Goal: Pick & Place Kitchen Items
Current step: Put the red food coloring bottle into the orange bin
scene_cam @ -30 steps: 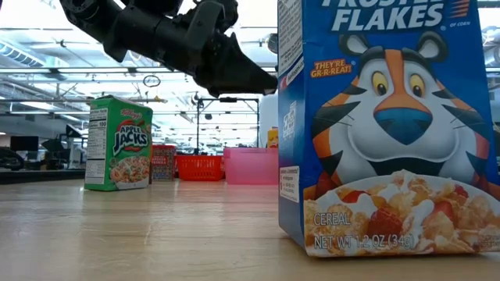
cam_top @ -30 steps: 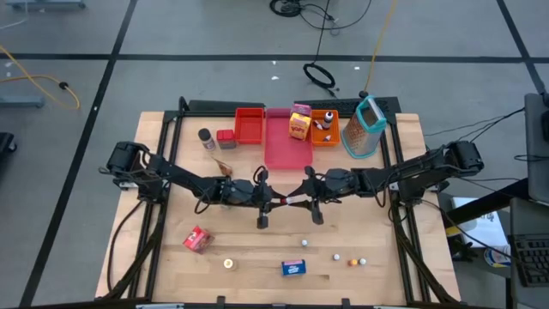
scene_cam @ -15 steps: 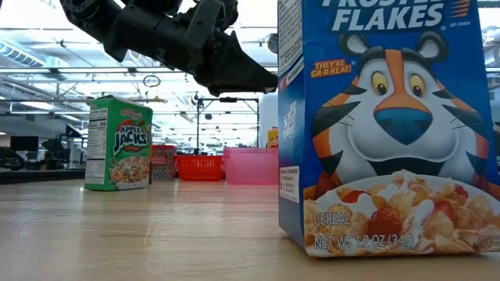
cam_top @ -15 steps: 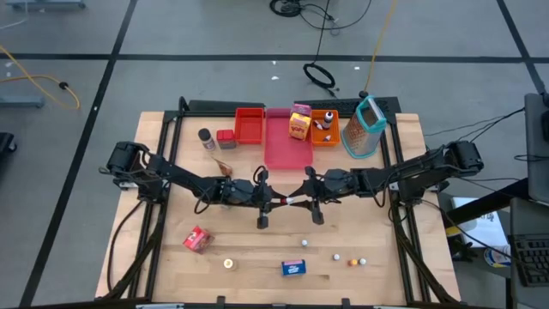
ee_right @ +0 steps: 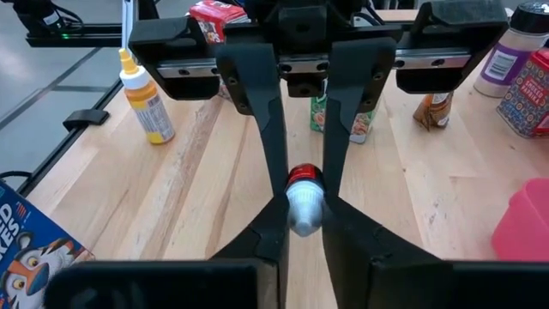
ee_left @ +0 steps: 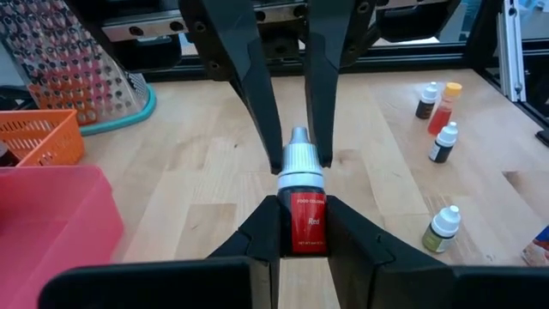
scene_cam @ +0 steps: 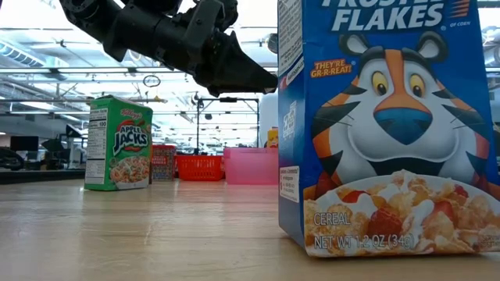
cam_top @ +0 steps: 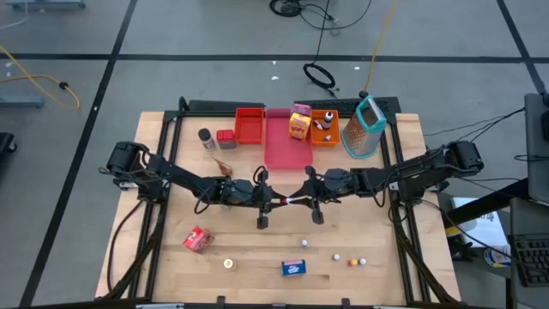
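A small red food-colouring bottle (ee_left: pixel 304 225) with a white cap (ee_right: pixel 304 210) hangs level above the table's middle (cam_top: pixel 292 201). My left gripper (ee_left: pixel 300 204) comes from the table's left and is shut on the red body. My right gripper (ee_right: pixel 304 204) comes from the right and is shut on the cap. In the low view the left gripper (scene_cam: pixel 234 70) shows high over the table, its tips hidden behind a blue cereal box (scene_cam: pixel 387 125). A green cereal box (scene_cam: pixel 119 143) stands upright on the table. My left gripper pinches the bottle's red labelled body (ee_left: pixel 305 232) between its two fingers, level from the table's left, fingers along the bottle. The bottle is lifted clear and lies level. My right gripper pinches the white cap end (ee_right: pixel 303 216) between its two fingers (ee_left: pixel 257 94), level from the table's right, in line with the bottle. The two grippers face each other tip to tip.
At the far edge stand a red tray (cam_top: pixel 250 125), a pink tray (cam_top: pixel 287 148), an orange tray (cam_top: pixel 326 137) and a grater (cam_top: pixel 363 127). A dark-capped shaker (cam_top: pixel 206 137) is at far left. A pink-red box (cam_top: pixel 197 239), the blue box (cam_top: pixel 294 268) and little bottles (cam_top: pixel 350 257) lie near the near edge.
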Controlling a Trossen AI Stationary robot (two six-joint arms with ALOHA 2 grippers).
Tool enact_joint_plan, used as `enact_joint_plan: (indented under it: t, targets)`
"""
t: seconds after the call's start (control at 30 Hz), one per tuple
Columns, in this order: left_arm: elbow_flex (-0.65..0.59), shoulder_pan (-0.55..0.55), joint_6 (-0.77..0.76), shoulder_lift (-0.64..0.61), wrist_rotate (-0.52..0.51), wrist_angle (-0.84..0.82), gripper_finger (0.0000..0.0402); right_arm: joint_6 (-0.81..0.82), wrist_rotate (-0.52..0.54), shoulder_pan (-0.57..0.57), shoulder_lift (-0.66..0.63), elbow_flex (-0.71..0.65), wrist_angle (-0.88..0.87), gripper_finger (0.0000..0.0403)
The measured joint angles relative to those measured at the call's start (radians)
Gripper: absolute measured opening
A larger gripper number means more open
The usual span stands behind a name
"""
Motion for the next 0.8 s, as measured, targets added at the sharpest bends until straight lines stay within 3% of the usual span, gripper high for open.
enact_joint_plan:
  t: [0.3,0.8]
  targets:
    - [0.000,0.000,0.013,0.000,0.000,-0.002,0.0069,0.000,-0.001,0.000,0.000,0.000,0.001,0.0046]
    - [0.000,0.000,0.028,-0.001,-0.031,-0.005,0.0181,-0.014,-0.004,-0.024,0.000,0.000,-0.031,0.0040]
